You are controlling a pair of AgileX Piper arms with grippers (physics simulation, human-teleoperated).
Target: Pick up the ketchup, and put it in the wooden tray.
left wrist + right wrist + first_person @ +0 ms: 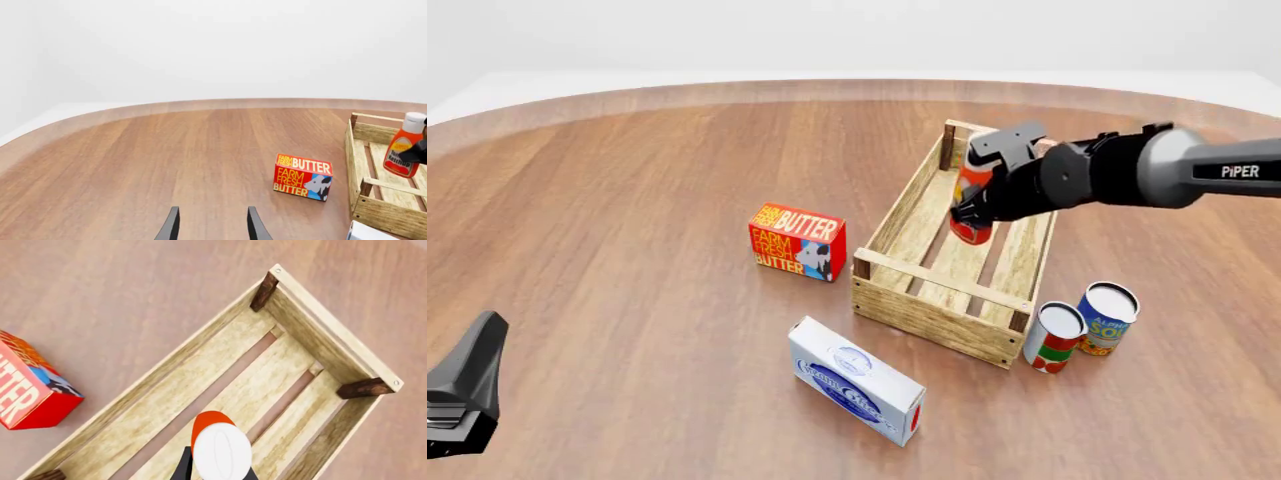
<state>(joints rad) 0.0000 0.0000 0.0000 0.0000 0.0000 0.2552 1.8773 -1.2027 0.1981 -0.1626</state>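
Note:
The ketchup, a red-orange bottle with a white cap, hangs slightly tilted inside the far half of the wooden tray. My right gripper is shut on its upper body. In the right wrist view the cap sits over the tray's slats, with a dark finger on each side. I cannot tell if its base touches the slats. The left wrist view shows the ketchup in the tray. My left gripper is open and empty, low at the near left.
A red butter box stands left of the tray; it also shows in the wrist views. A white box lies in front of the tray. A red-and-white can and a blue can stand at its near right corner.

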